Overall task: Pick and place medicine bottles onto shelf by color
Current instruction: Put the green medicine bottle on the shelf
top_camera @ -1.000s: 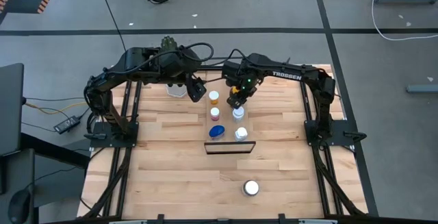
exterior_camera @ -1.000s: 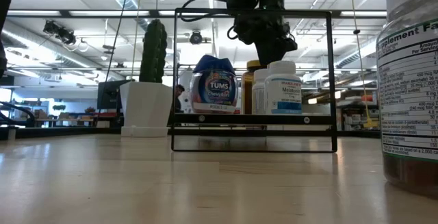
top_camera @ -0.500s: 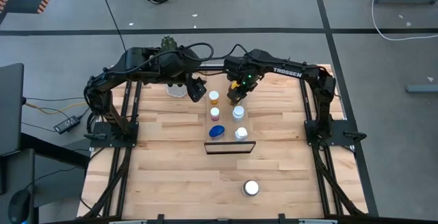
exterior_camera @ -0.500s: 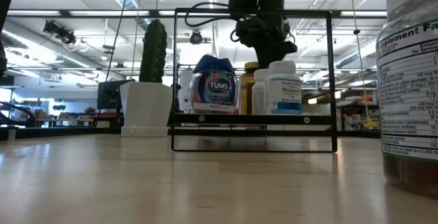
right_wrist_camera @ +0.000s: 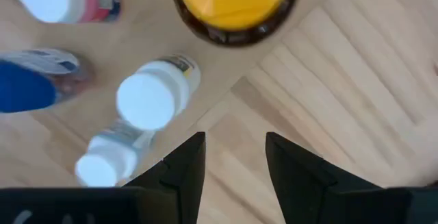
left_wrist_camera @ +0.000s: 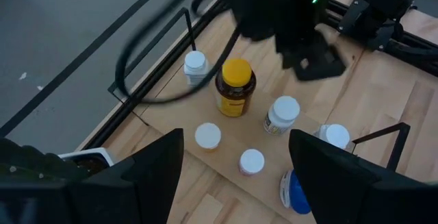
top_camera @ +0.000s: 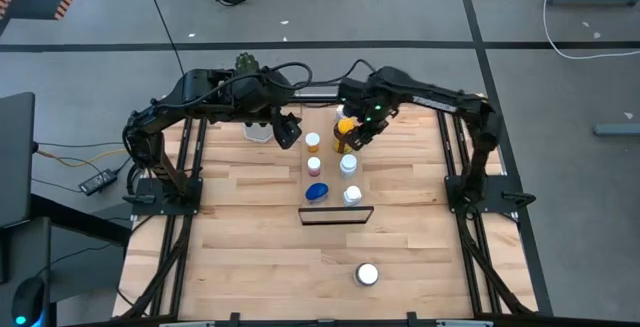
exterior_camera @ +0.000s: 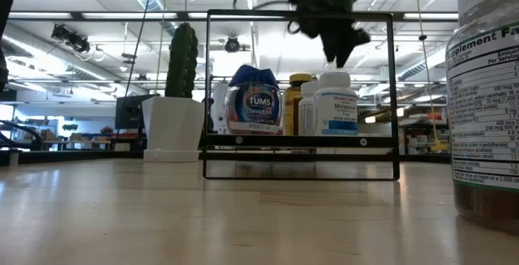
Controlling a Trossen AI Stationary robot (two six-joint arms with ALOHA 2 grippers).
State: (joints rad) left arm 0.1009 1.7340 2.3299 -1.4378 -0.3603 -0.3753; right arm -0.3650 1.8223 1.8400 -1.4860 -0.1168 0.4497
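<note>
- Looking down in the high view: the shelf (top_camera: 327, 172) lies at centre on the slatted worktop (top_camera: 250, 257), its wire rail toward the lower edge. Bottles stand on it in two columns: two white-capped bottles (top_camera: 313, 141) above the blue-lidded bottle (top_camera: 317, 192), and the amber bottle with yellow cap (top_camera: 344, 133) above two white-capped bottles (top_camera: 349, 165). One more white-capped bottle (top_camera: 368, 274) stands alone at lower centre, well apart from the shelf.
- Same view: right end effector (top_camera: 362, 139) hangs just right of the amber bottle; left end effector (top_camera: 287, 132) waits at upper left of the shelf, near the cactus pot (top_camera: 259, 130).
- Low view: blue-lidded bottle (exterior_camera: 254, 99) and a white-capped bottle (exterior_camera: 335, 102) show behind the black rail at centre; the right end effector (exterior_camera: 336, 44) hangs above them, clear of the caps. The cactus (exterior_camera: 182, 59) stands at left.
- Left wrist view: left fingers (left_wrist_camera: 161, 169) stand apart at the bottom with nothing between them; the amber bottle (left_wrist_camera: 235, 88) sits at centre.
- Right wrist view: right fingers (right_wrist_camera: 189, 166) stand apart, empty, above bare wood; the yellow cap (right_wrist_camera: 236, 1) is at the top edge.
</note>
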